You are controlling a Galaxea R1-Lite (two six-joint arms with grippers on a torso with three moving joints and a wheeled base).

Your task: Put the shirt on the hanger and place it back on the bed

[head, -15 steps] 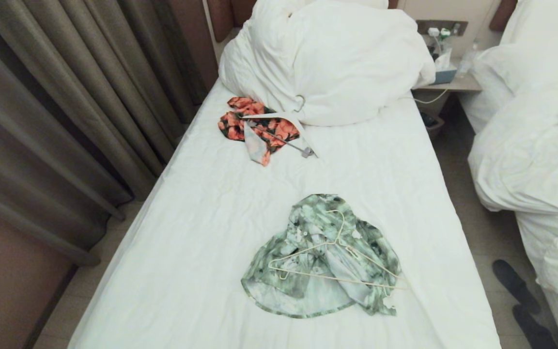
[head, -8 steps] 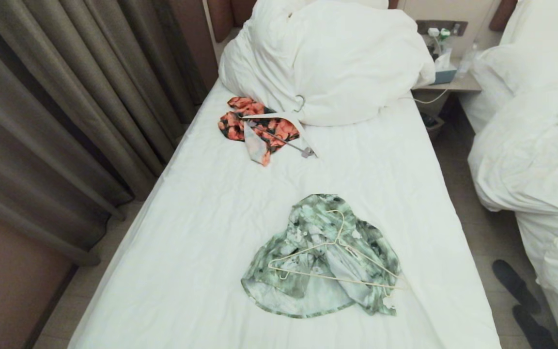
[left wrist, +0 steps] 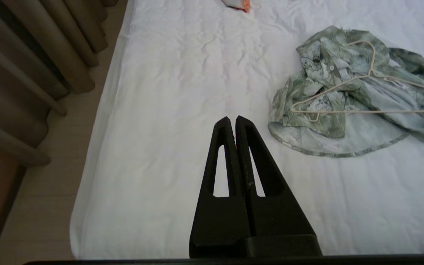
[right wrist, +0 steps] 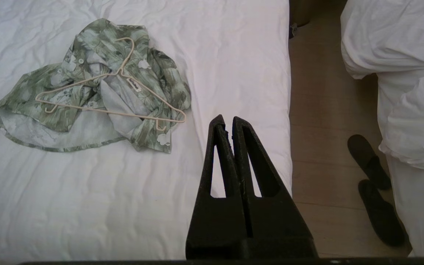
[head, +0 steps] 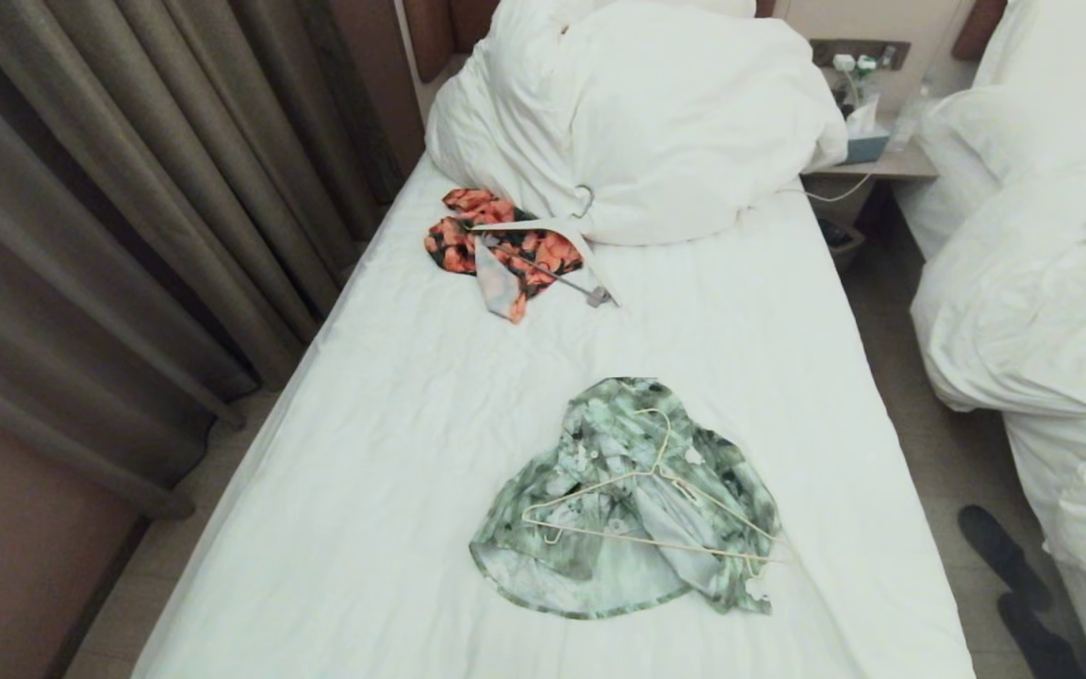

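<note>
The green-and-white shirt [head: 623,500] lies crumpled on the bed [head: 392,453], near its front right part. The thin cream hanger [head: 637,514] lies loose on top of the shirt, its hook pointing toward the duvet. In the left wrist view the shirt [left wrist: 348,95] and hanger [left wrist: 366,92] are off to one side of my left gripper [left wrist: 233,118], which is shut and empty above bare sheet. My right gripper [right wrist: 228,118] is shut and empty above the bed's edge, beside the shirt [right wrist: 94,88] and hanger [right wrist: 109,94]. Neither arm shows in the head view.
An orange-and-black garment [head: 496,245] with a thick white hanger [head: 552,247] lies by the bulky duvet [head: 637,113]. Curtains [head: 109,207] hang on the left. A nightstand [head: 873,156], a second bed [head: 1043,283] and dark slippers [head: 1014,585] are on the right.
</note>
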